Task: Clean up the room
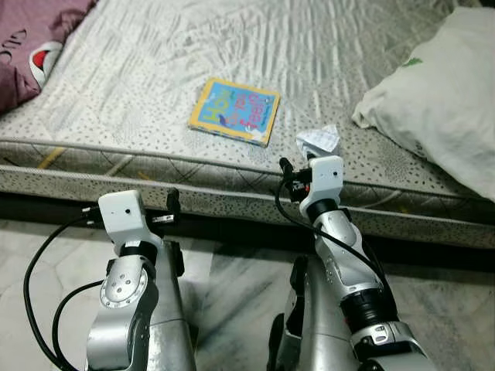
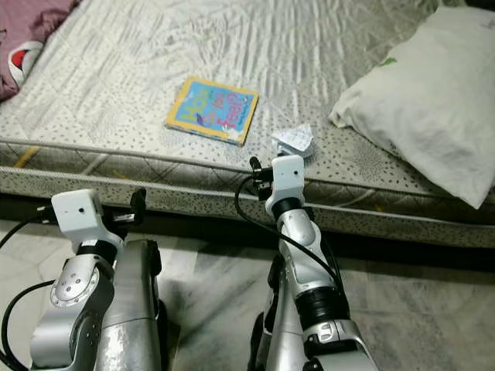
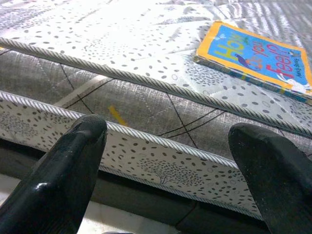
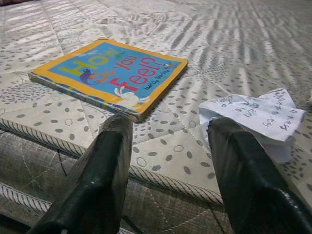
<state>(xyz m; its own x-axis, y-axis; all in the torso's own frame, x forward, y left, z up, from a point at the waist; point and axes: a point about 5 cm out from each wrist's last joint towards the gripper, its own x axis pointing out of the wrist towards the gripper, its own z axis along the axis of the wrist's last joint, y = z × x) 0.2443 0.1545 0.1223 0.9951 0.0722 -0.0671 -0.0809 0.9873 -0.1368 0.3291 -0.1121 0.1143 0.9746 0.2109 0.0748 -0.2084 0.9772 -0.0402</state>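
On the far left: a maroon patterned blanket (image 1: 31,46) lies bunched over the corner of the grey quilted mattress with a dotted border (image 1: 155,166), well apart from both arms.
Left gripper (image 3: 165,161): it hangs in front of the mattress's side wall, above the top edge; its two black fingers stand wide apart with nothing between them.
Middle of the bed: a square board book with a yellow border and blue cover (image 1: 234,110) lies flat near the front edge, closed, its spine edge towards the robot.
Right gripper (image 4: 170,161): it is raised at the mattress edge, aimed between the book and a crumpled piece of white paper with handwriting (image 4: 258,117); its fingers are spread apart and hold nothing.
Crumpled paper: it sits just beside the book on the robot's right, close to the edge, and looks light and loose.
Far right: a large white pillow (image 1: 441,93) rests on the mattress, near the paper but not touching it.
Risk: judged from this pose, the paper could be nudged off the edge or flattened rather than grasped, because one finger lines up almost over it and it has no weight to resist a push.
Second risk: the flat book offers little to pinch; a finger could slide over its cover.
In the way: nothing blocks either item.
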